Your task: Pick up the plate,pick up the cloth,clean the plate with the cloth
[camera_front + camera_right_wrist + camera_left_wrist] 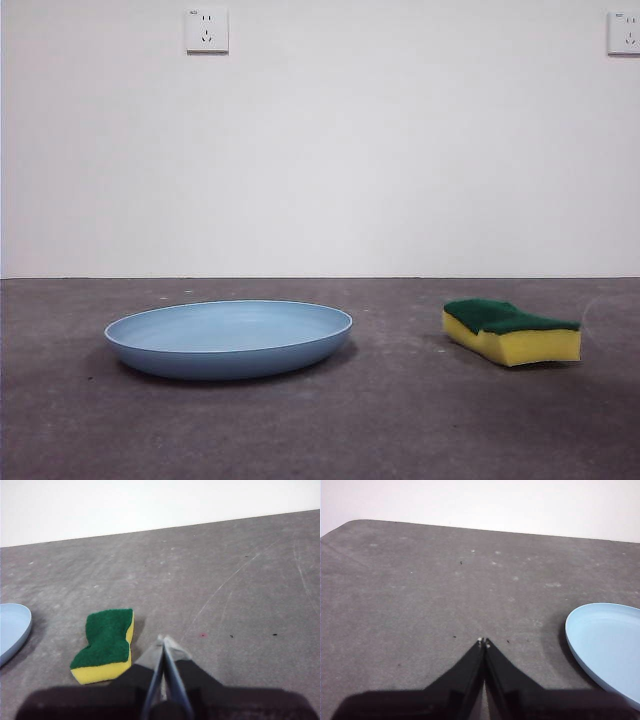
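We see the plate [229, 339] resting flat on the grey table [380, 420], light blue, rim low and upturned, bare inside. The cloth [511, 332], a yellow sponge with a dark green scouring top, lies green side up on the same table, well apart from the plate, with bare tabletop between the two. Neither arm shows in the front view. A white wall [320, 150] stands behind the table, carrying one socket [206, 29] high up and a second socket [623, 32] at the far edge.

From the left wrist we find the left gripper [483, 641] with its jaws pressed together, tips meeting, holding nothing. It hangs above bare table; the plate [607, 647] lies off to one side of the tips, near but not touching, only part of its rim and basin in view.

From the right wrist we note the right gripper [163, 640] likewise closed tip to tip and empty. The cloth [106, 644] lies just beside the jaws, not touching them, and past it an edge of the plate [12, 630] shows at the border
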